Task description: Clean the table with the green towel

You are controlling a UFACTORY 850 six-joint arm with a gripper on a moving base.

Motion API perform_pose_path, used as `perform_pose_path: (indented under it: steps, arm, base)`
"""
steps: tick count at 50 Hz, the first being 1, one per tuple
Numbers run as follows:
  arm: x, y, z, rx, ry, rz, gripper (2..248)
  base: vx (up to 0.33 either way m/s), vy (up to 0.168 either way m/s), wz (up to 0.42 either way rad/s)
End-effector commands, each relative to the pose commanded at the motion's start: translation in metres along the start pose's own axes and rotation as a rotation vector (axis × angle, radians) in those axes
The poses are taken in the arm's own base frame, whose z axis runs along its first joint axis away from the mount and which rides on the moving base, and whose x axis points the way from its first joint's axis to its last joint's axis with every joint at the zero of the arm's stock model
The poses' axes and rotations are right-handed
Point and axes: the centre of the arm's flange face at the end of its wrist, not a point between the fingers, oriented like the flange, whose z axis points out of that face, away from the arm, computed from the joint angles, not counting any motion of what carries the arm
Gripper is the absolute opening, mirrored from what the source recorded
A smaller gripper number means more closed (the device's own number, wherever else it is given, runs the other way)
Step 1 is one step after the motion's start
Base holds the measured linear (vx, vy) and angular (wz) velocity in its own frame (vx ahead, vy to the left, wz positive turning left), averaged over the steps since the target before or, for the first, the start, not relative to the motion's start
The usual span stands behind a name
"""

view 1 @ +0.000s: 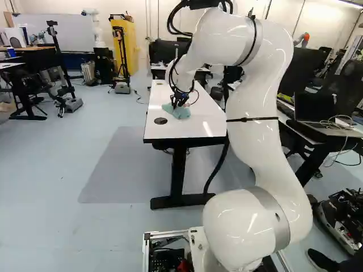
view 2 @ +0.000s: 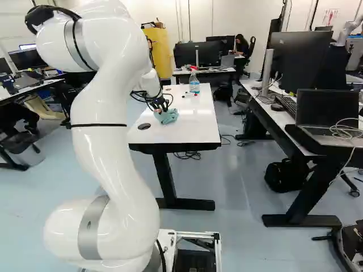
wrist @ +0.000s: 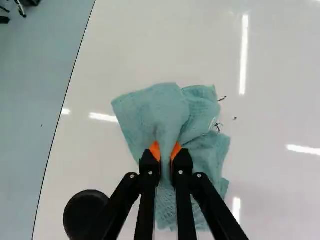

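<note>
Wrist view: pinched in the tool (wrist: 166, 151), the green towel (wrist: 172, 112) lies bunched on the white table (wrist: 272, 60) — wiping appears in hand — beside small dark marks (wrist: 222, 98); next, likely a pressed sweep across them.

Has smooth, glossy white casings (view 1: 255, 102) with bulbous joints (view 1: 238, 226) and silver-grey bands (view 2: 91, 229). Wears a thin black strap (view 1: 252, 119) and, farther up, looping black cables (view 1: 170, 21). Ends in slim black fingers (wrist: 150, 167) with small silvery screws (wrist: 199, 175) and orange pads (wrist: 155, 149). Rises from a base with a pale metal frame (view 2: 198, 234).
</note>
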Motion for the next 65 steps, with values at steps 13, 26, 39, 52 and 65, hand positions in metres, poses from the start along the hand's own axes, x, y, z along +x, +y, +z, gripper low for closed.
perform_pose_path:
  steps: [13, 26, 39, 52, 65]
  arm:
    - [-0.015, 0.017, -0.011, -0.014, -0.015, 0.023, 43]
    - [-0.029, 0.037, -0.021, -0.03, -0.028, 0.051, 43]
    - [-0.044, 0.057, -0.031, -0.047, -0.041, 0.081, 43]
    - [-0.055, 0.075, -0.038, -0.063, -0.048, 0.108, 43]
    - [-0.053, 0.076, -0.045, -0.064, -0.038, 0.108, 43]
  base:
    - [0.0, 0.0, 0.0]
    - [0.0, 0.0, 0.0]
    - [0.0, 0.0, 0.0]
    - [0.0, 0.0, 0.0]
    - [0.0, 0.0, 0.0]
